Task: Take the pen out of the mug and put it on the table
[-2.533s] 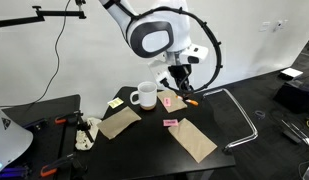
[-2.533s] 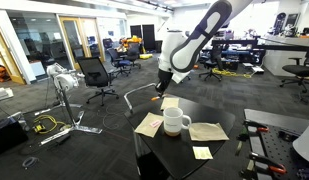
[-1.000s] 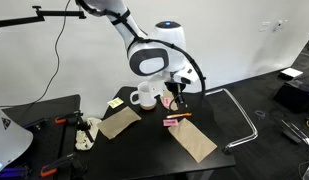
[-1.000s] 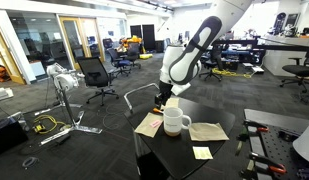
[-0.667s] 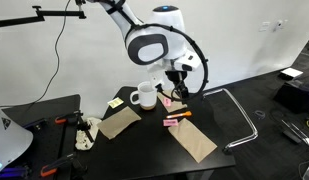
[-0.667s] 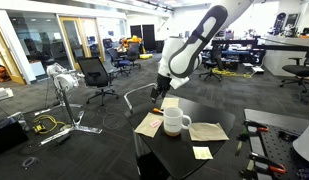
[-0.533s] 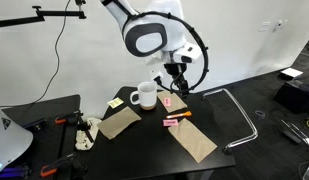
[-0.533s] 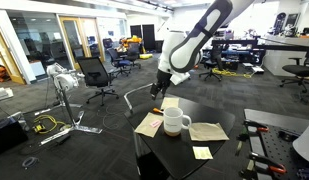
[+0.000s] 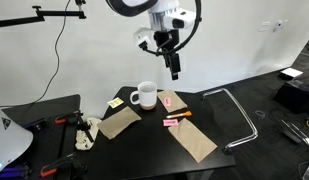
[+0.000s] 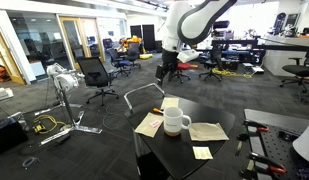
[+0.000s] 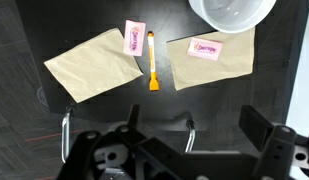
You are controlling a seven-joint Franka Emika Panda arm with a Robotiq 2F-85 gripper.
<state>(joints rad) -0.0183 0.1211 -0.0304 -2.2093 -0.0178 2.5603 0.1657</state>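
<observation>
Shows orange pen [image 11: 152, 70] lying flat on black table [image 11: 24, 30] between brown paper sheets [image 11: 94, 62], outside white mug [image 11: 232, 15]. Shows gripper [image 9: 175, 70] high above, spread wide, holding nothing. Judged complete; nothing left.

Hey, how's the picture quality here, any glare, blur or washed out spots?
In an exterior view, the bright white wall leaves the gripper dark against it, and small things on the table lack detail. In the wrist view, the pen is sharp, the mug nearly washed out white, the gripper at the bottom dark and soft.
</observation>
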